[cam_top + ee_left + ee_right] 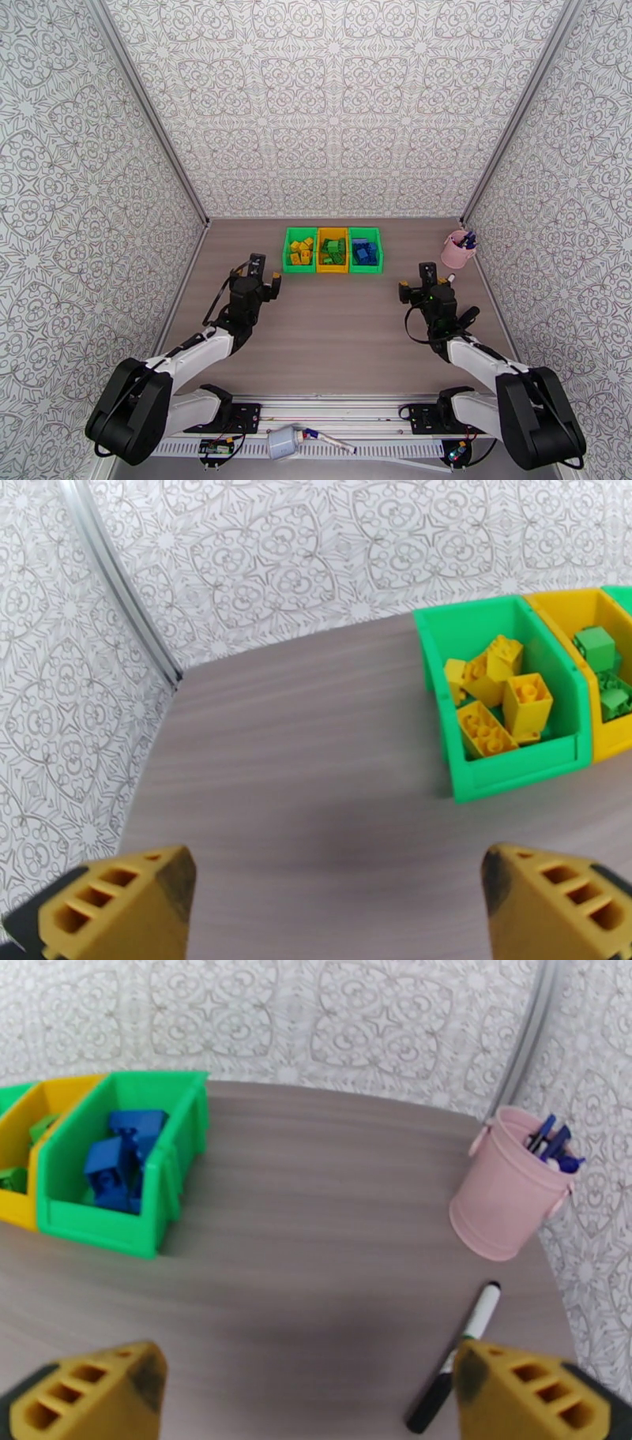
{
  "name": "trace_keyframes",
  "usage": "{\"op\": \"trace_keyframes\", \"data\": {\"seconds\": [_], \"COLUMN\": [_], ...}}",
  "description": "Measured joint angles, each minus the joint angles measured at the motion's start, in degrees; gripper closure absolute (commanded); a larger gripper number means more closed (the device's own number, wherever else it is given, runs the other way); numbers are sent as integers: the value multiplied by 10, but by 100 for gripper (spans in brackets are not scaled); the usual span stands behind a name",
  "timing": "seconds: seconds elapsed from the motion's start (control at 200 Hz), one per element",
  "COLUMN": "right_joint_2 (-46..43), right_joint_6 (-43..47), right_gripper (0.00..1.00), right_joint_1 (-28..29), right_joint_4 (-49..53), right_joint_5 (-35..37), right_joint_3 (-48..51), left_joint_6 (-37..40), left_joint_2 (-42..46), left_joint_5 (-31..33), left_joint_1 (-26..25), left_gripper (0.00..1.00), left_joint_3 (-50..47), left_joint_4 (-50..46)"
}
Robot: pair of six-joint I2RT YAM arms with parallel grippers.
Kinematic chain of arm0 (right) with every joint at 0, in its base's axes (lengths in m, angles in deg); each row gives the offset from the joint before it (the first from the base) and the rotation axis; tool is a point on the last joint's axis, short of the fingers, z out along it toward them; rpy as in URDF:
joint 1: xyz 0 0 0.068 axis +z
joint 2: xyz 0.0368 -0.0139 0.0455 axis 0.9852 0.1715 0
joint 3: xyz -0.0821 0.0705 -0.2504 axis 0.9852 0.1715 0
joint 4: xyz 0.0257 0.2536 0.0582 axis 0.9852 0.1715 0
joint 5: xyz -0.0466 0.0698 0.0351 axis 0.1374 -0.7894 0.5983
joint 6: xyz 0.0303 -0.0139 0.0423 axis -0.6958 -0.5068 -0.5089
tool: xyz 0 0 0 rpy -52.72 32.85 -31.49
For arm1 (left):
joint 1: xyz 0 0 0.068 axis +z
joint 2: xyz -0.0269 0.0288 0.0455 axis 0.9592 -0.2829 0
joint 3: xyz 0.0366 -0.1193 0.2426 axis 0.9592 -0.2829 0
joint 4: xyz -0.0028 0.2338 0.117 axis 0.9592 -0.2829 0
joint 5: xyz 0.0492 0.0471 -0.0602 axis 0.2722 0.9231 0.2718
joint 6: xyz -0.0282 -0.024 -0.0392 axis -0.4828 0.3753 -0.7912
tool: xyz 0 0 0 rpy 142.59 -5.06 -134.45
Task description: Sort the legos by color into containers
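Three joined containers stand at the table's far middle: a left green bin holding yellow legos, a yellow bin holding green legos, and a right green bin holding blue legos. My left gripper hovers open and bare over the table, short of and left of the bins. To the right of the bins, my right gripper is open too, with nothing between its fingers.
A pink cup of pens stands at the far right, near the wall. A black-and-white marker pen lies on the table just in front of it, close to my right gripper. Patterned walls close in three sides.
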Motion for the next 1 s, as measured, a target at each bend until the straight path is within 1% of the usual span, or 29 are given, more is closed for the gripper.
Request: {"op": "trace_keyframes", "data": {"seconds": [0.085, 0.18, 0.365, 0.465, 0.59, 0.69, 0.725, 0.825, 0.995], "right_joint_2": [27, 66, 145, 151, 151, 151, 151, 151, 151], "right_joint_6": [2, -1, -10, -15, -19, -23, -24, -24, -24], "right_gripper": [0, 0, 0, 0, 0, 0, 0, 0, 0], "right_joint_1": [-13, -30, -47, -57, -66, -68, -69, -69, -70], "right_joint_4": [-36, -82, -137, -142, -146, -147, -148, -148, -148], "right_joint_5": [-9, -22, -34, -48, -63, -71, -74, -78, -80], "right_joint_3": [0, -2, -9, -12, -19, -21, -22, -22, -24], "left_joint_6": [2, 6, 22, 21, 2, -25, -33, -52, -66], "left_joint_2": [-4, -32, -85, -116, -120, -150, -162, -173, -173], "left_joint_5": [-17, -30, -71, -93, -129, -158, -166, -182, -195], "left_joint_1": [30, 62, 92, 121, 163, 203, 213, 227, 230], "left_gripper": [0, 0, 0, 0, 0, 0, 0, 0, 0], "left_joint_3": [-31, -67, -69, -57, -51, -59, -59, -54, -39], "left_joint_4": [41, 88, 136, 156, 168, 233, 234, 215, 209]}}
